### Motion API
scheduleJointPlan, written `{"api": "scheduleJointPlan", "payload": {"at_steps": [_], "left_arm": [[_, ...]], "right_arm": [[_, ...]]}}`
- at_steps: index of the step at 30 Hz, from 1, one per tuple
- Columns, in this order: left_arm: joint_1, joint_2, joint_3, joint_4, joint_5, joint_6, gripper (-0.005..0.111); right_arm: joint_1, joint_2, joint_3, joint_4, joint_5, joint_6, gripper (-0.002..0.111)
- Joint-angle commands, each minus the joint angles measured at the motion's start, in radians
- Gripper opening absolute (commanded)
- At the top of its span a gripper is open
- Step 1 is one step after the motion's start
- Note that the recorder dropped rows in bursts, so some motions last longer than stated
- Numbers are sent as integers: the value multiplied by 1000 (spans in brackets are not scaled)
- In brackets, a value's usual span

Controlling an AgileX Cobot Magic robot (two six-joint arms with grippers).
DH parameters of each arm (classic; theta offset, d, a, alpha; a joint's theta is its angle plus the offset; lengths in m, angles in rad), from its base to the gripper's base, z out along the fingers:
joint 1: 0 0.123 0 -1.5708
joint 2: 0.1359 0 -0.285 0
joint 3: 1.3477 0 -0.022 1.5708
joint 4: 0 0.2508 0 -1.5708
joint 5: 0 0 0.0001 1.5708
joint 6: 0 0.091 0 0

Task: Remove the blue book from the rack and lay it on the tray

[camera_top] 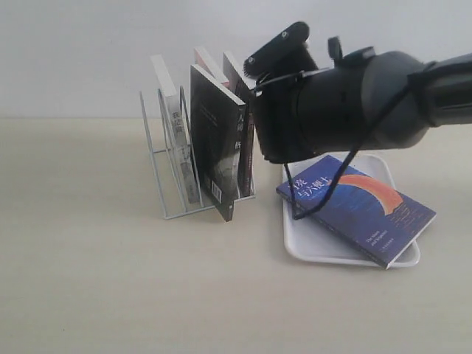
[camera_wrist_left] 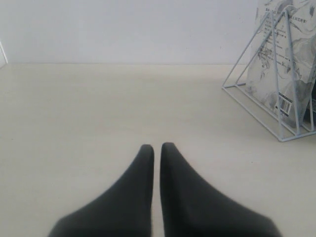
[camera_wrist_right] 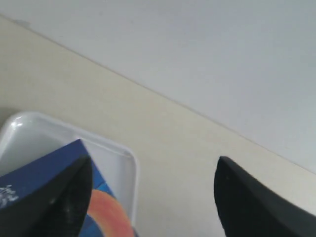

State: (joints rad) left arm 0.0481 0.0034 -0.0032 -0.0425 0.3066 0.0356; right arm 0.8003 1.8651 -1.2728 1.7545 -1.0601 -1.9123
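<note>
The blue book (camera_top: 361, 210) lies flat and askew on the white tray (camera_top: 317, 254), its near corner sticking out over the tray's front rim. My right arm (camera_top: 339, 103) hangs above the tray's back left part, beside the rack (camera_top: 166, 184); its fingers are hidden there. The right wrist view shows the right gripper (camera_wrist_right: 154, 165) open with nothing between its fingers, above the blue book (camera_wrist_right: 54, 168) and the tray's corner (camera_wrist_right: 129, 154). My left gripper (camera_wrist_left: 157, 146) is shut on nothing, low over the bare table, with the rack (camera_wrist_left: 281, 139) off to one side.
The rack holds a black-covered book (camera_top: 217, 147) at the front, leaning, and a white-covered book (camera_top: 171, 110), with others behind. The white-covered book (camera_wrist_left: 276, 64) also shows in the left wrist view. A pale wall stands behind the table.
</note>
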Motion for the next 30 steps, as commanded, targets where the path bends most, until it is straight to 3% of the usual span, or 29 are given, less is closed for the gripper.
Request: {"api": "scheduleJointPlan", "payload": {"at_steps": [1, 4, 6, 11, 22, 30], "left_arm": [[0, -3, 3, 1, -19, -2, 4], [0, -3, 3, 1, -19, -2, 4], [0, -3, 3, 1, -19, -2, 4], [0, -3, 3, 1, -19, -2, 4], [0, -3, 3, 1, -19, -2, 4], [0, -3, 3, 1, -19, -2, 4]], "right_arm": [[-3, -108, -6, -10, -136, -113, 61], [-3, -181, -6, -10, -151, -132, 58], [-3, -225, -6, -10, -153, -141, 50], [-1, -336, -6, -10, -161, -204, 1], [30, -632, 186, -10, -161, -212, 0], [132, -852, 418, -10, 130, -181, 0]]}}
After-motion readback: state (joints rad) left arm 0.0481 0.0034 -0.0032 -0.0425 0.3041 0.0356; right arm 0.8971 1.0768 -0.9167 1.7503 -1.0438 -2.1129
